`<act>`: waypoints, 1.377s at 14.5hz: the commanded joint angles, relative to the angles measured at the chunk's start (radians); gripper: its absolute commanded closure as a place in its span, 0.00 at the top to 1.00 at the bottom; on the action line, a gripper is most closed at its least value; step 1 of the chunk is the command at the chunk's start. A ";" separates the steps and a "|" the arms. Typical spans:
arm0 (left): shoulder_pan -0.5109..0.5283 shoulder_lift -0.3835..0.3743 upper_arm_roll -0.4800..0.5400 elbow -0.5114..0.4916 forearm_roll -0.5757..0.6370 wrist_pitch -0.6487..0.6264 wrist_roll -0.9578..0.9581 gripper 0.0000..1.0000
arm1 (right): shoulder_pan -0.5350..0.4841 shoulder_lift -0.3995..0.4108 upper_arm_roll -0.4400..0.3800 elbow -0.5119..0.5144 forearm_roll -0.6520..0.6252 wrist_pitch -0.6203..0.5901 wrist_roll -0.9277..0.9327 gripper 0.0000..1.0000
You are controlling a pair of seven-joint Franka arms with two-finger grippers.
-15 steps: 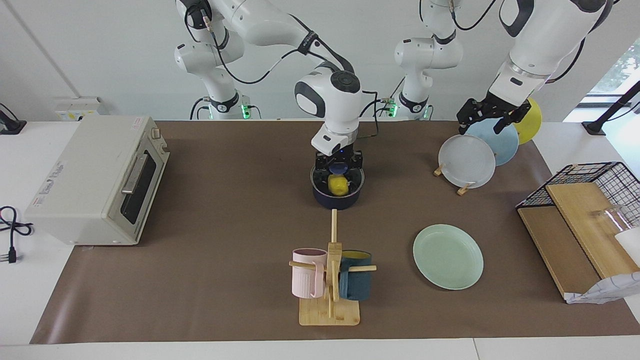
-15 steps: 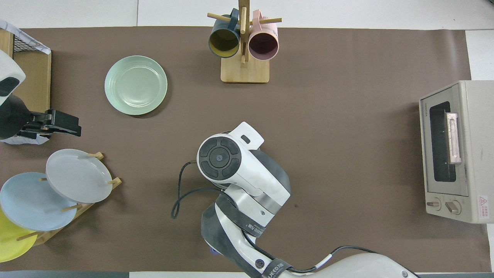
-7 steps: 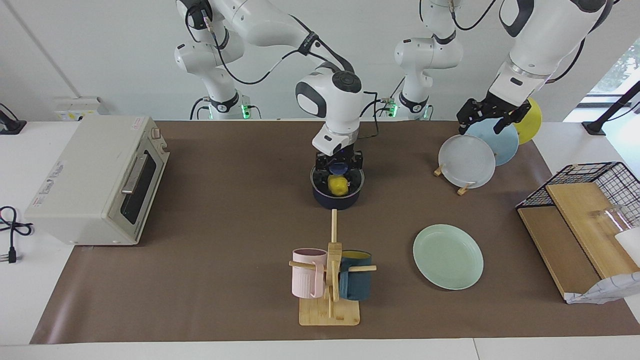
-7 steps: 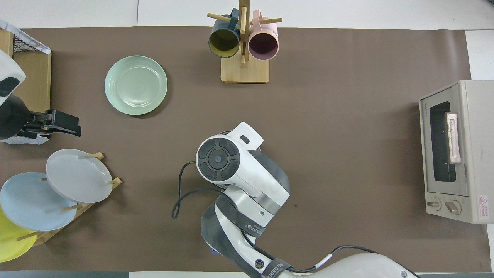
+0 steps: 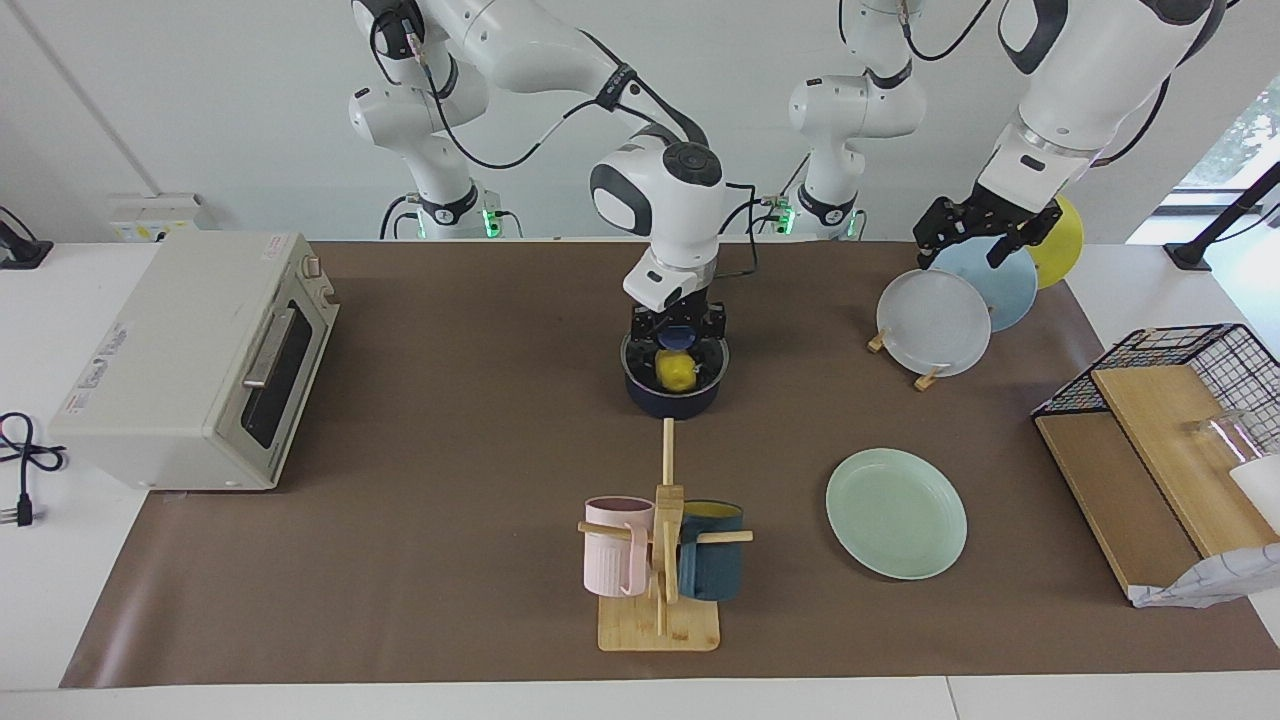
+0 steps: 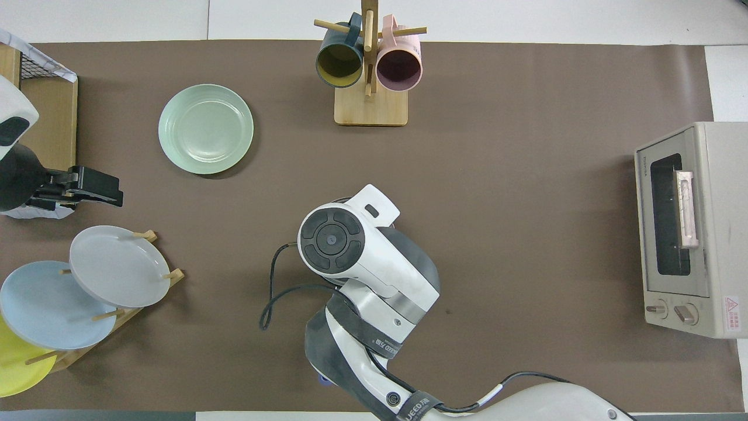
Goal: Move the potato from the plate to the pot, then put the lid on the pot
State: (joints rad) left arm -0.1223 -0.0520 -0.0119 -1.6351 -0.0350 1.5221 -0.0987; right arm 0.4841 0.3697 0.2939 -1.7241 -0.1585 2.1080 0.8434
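The dark navy pot (image 5: 674, 396) stands mid-table, near the robots. The yellow potato (image 5: 676, 371) lies inside it and shows through the clear glass lid (image 5: 712, 362), which lies over the pot's mouth. My right gripper (image 5: 679, 334) reaches straight down and is shut on the lid's blue knob (image 5: 680, 338). In the overhead view the right arm (image 6: 350, 251) hides pot, potato and lid. The mint-green plate (image 5: 896, 512) (image 6: 205, 128) lies bare, farther from the robots, toward the left arm's end. My left gripper (image 5: 985, 235) (image 6: 96, 190) waits open in the air over the plate rack.
A plate rack (image 5: 935, 318) (image 6: 105, 275) holds white, light blue and yellow plates. A mug tree (image 5: 660, 560) (image 6: 369, 76) with a pink and a dark blue mug stands farther out than the pot. A toaster oven (image 5: 195, 360) and a wire basket (image 5: 1180, 400) stand at the table's ends.
Nearly nothing: the right arm has stayed still over the pot, still gripping the lid's knob. The left arm has not moved.
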 commanded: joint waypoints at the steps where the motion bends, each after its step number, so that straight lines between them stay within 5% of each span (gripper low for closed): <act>1: 0.010 -0.003 -0.006 -0.005 0.000 0.004 -0.010 1.00 | -0.019 0.017 0.010 0.012 0.007 -0.003 0.019 0.22; 20: 0.010 -0.005 -0.006 -0.005 0.000 0.004 -0.010 1.00 | -0.024 0.020 0.010 0.018 0.059 -0.045 0.016 0.20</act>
State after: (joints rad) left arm -0.1223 -0.0520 -0.0119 -1.6351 -0.0350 1.5221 -0.0988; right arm 0.4706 0.3700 0.2959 -1.7097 -0.1151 2.0694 0.8438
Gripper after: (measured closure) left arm 0.000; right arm 0.564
